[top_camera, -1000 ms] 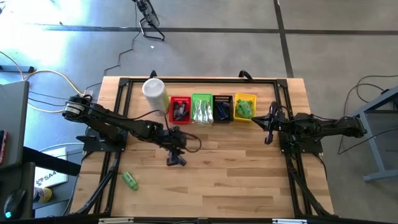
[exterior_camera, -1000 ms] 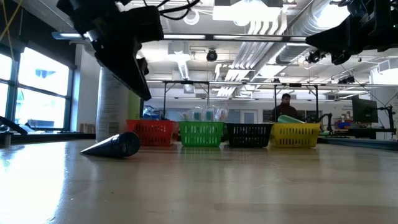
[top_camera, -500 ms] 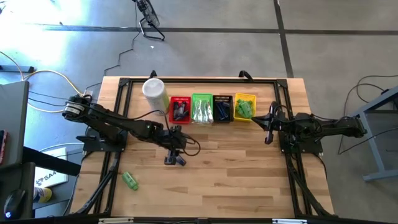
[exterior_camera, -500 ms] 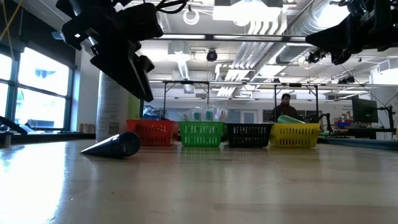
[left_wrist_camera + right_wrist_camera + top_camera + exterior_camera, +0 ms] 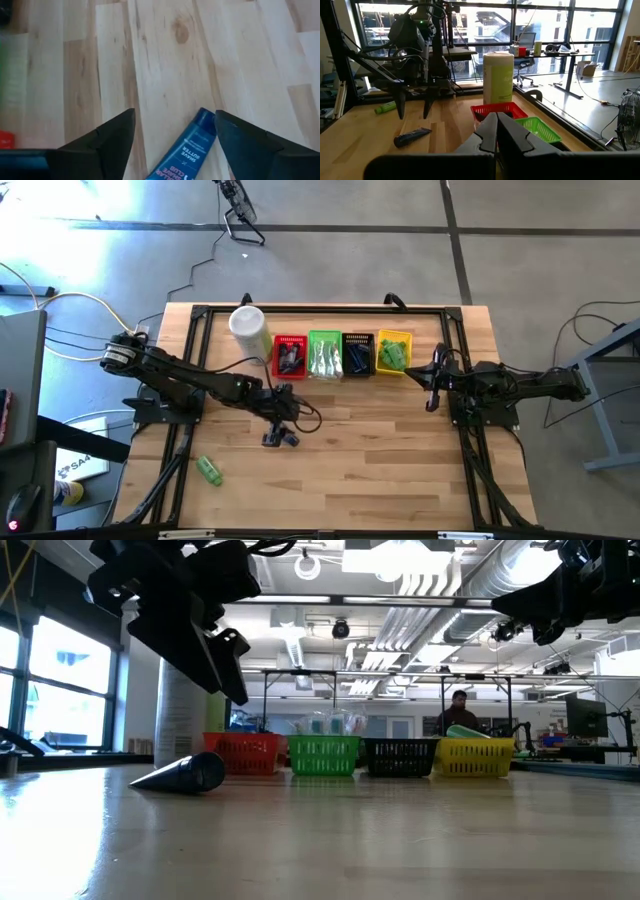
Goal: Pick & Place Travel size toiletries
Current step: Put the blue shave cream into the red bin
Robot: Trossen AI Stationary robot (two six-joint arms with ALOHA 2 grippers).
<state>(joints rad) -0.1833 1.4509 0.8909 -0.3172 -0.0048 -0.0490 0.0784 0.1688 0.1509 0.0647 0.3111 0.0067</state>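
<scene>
My left tool (image 5: 175, 145) hangs above the counter (image 5: 380, 470), fingers spread, straddling a dark blue tube (image 5: 186, 150) that lies flat on the wood, apparently untouched. My right tool (image 5: 496, 132) waits near the yellow basket (image 5: 395, 351), fingers pressed together. A green bottle (image 5: 209, 470) lies near the counter's front left. Further toiletries fill the red basket (image 5: 290, 356), green basket (image 5: 324, 355) and black basket (image 5: 358, 354).
</scene>
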